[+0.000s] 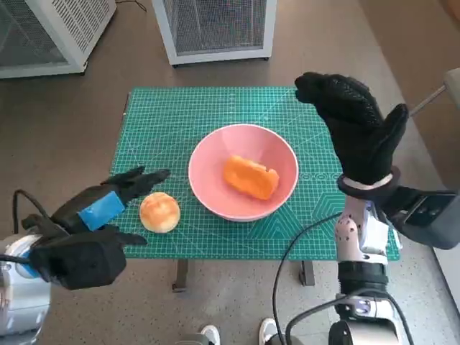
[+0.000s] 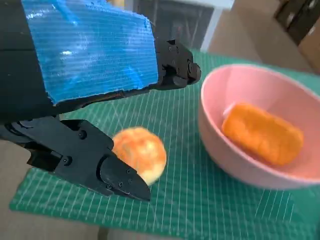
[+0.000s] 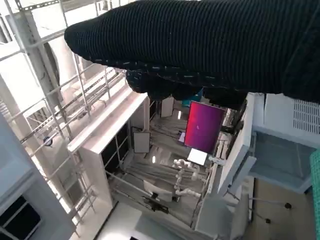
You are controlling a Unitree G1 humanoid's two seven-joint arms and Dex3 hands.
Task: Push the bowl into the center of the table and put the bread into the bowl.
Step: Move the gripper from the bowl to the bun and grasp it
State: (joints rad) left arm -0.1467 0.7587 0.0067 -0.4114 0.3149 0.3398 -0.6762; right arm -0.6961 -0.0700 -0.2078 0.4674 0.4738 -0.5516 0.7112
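A pink bowl (image 1: 208,188) (image 2: 220,145) stands near the middle of the green mat (image 1: 165,118), and an orange oblong bread (image 1: 249,177) (image 2: 261,132) lies inside it. A round golden bun (image 1: 159,212) (image 2: 141,154) sits on the mat just left of the bowl. My left hand (image 1: 108,205) (image 2: 90,75) hovers at the bun's left side, its fingers spread on either side of the bun and holding nothing. My right hand (image 1: 356,126) (image 3: 200,45) is raised high above the table's right side, fingers apart, empty.
The mat covers a small table whose front edge (image 1: 237,255) is near me. Two white mesh-fronted cabinets (image 1: 215,25) stand on the floor beyond the table. A person's shoes (image 1: 237,334) show below the front edge. The right wrist view shows my gloved hand, the room and a strip of the mat.
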